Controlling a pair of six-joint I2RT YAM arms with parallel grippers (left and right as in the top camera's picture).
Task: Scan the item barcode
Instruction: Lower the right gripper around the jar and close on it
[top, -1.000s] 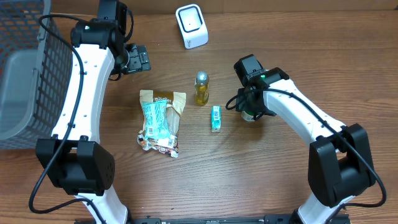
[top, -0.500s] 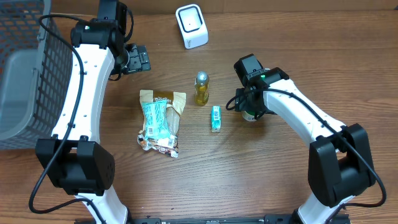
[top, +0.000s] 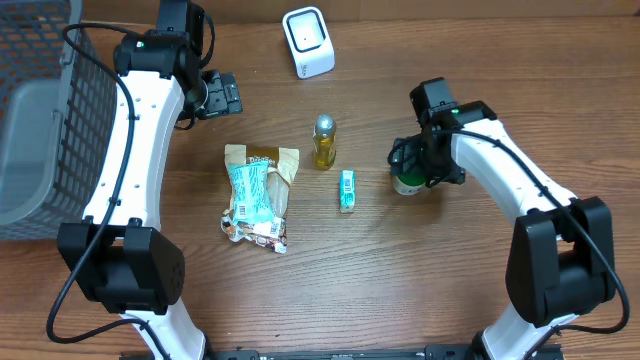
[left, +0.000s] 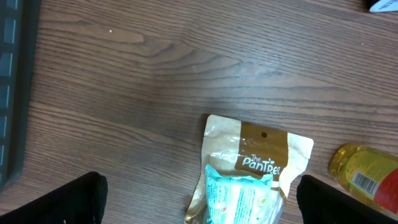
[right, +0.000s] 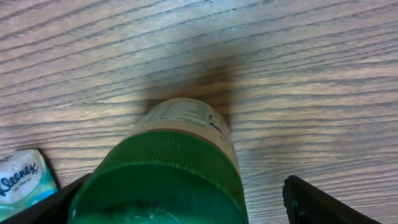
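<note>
counting one scanner, one oil bottle, one tissue pack, one green-lidded jar, one snack heap; left gripper spread, right gripper spread around the jar.

Brown wood-grain table, evenly lit

Checkout-style bench: scanner, basket.

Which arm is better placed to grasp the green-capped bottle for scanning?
Right: the right fingers, open, flank the green-capped bottle; the left fingers hover near the snack bag, farther from it.
</note>
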